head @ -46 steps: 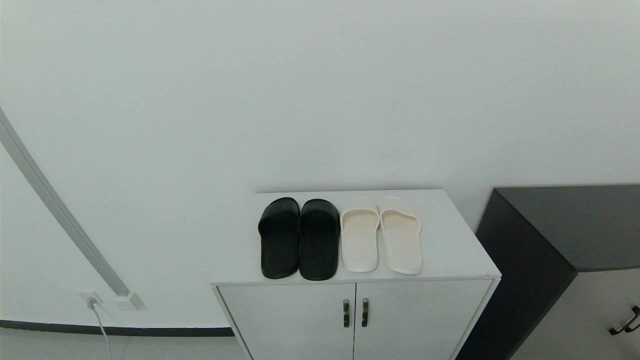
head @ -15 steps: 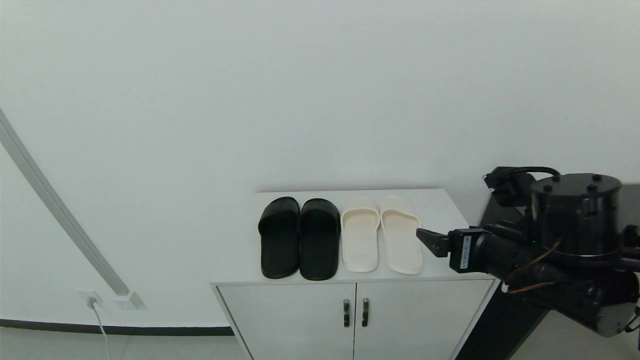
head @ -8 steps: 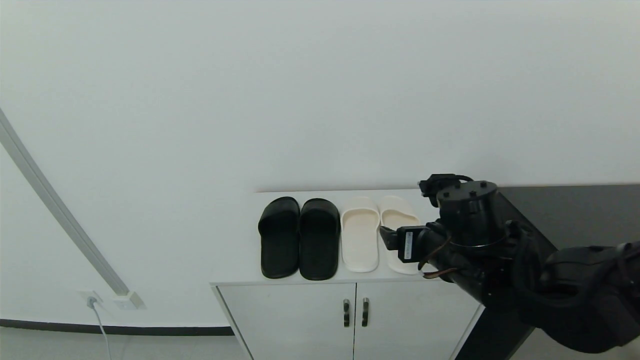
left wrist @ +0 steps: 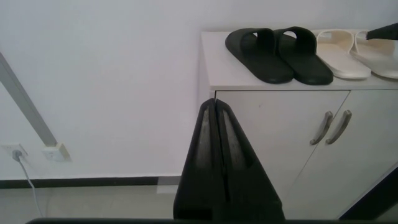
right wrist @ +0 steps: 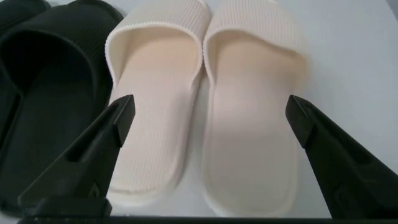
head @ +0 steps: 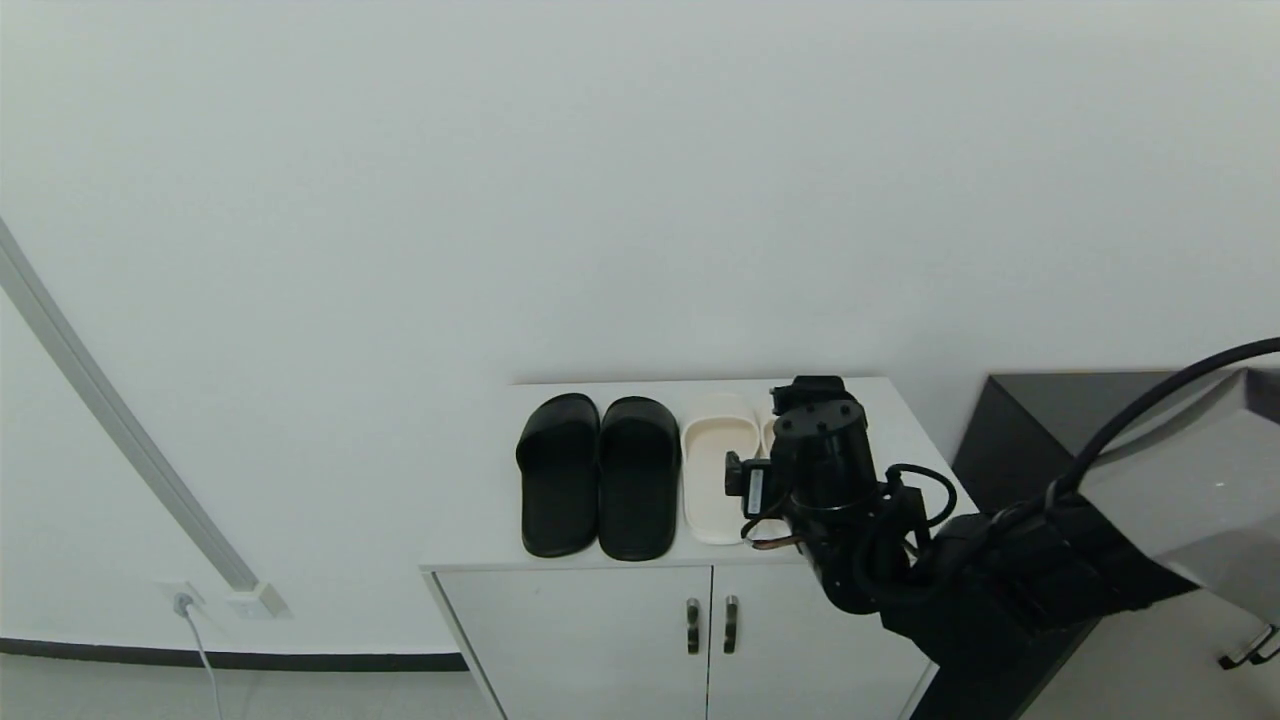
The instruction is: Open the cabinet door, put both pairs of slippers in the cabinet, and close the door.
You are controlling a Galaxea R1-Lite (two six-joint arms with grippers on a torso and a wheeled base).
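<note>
Where the plain white wall (head: 640, 200) backs the white cabinet (head: 900, 440), the right arm slants up across the cabinet's right front corner. Its wrist is bent so the right tool (head: 738, 480) hangs over the top surface, fingers spread wide with nothing between them. Right beneath that tool lies the cream pair of slippers (right wrist: 205, 124), heels close to the front edge. The black pair (head: 598, 478) sits just to the left, its two slippers touching, with bare surface past it. The left tool (left wrist: 216, 109) hangs low before the cabinet's left front corner, fingers pressed together. Below the right tool both doors (head: 580, 640) are shut, their two handles (head: 709, 625) side by side.
</note>
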